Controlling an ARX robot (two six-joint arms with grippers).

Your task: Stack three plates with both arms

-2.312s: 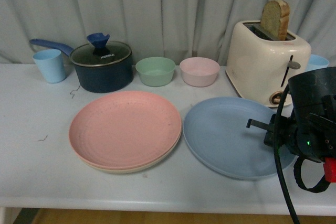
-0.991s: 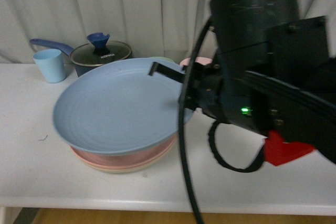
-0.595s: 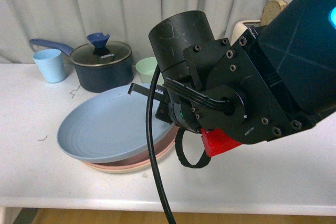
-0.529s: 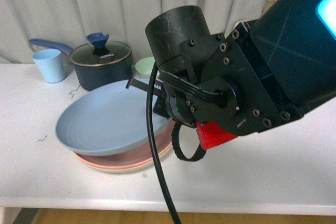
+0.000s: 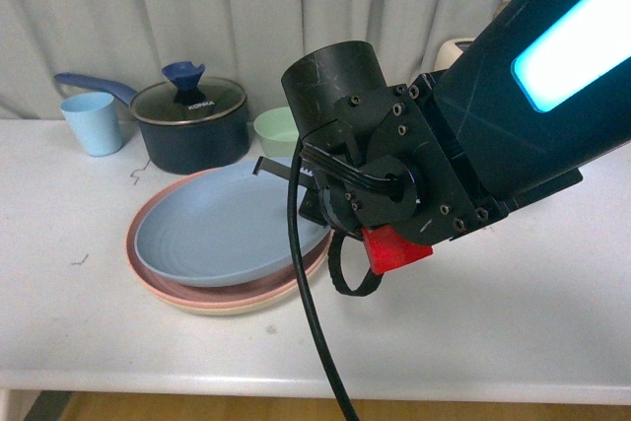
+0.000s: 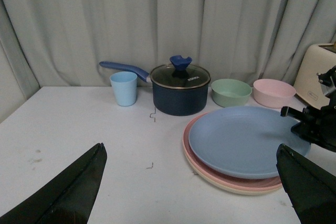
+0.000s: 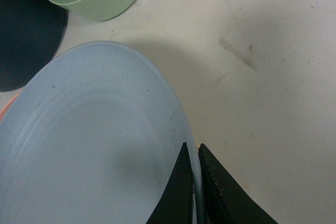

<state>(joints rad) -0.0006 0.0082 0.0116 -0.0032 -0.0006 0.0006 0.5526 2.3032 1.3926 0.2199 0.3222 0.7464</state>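
Note:
The blue plate (image 5: 227,229) lies on the pink plate (image 5: 141,229), which rests on the beige plate (image 5: 227,309), left of the table's middle. My right gripper (image 5: 294,180) is shut on the blue plate's right rim, one finger above it and one below; the right wrist view shows the rim (image 7: 94,145) pinched between the right gripper (image 7: 194,153). In the left wrist view the stack shows as blue plate (image 6: 241,140), pink plate (image 6: 187,136) and beige plate (image 6: 231,187). My left gripper (image 6: 190,150) is open, back from the stack and holding nothing.
Behind the stack stand a dark lidded pot (image 5: 192,125), a light blue cup (image 5: 96,123), a green bowl (image 5: 274,130) and a pink bowl (image 6: 273,92). A cream toaster (image 6: 320,66) stands at the far right. My right arm hides much of the table's right half.
The right gripper carried the blue plate from the table's right side leftward over the pink plate and lowered it onto the stack.

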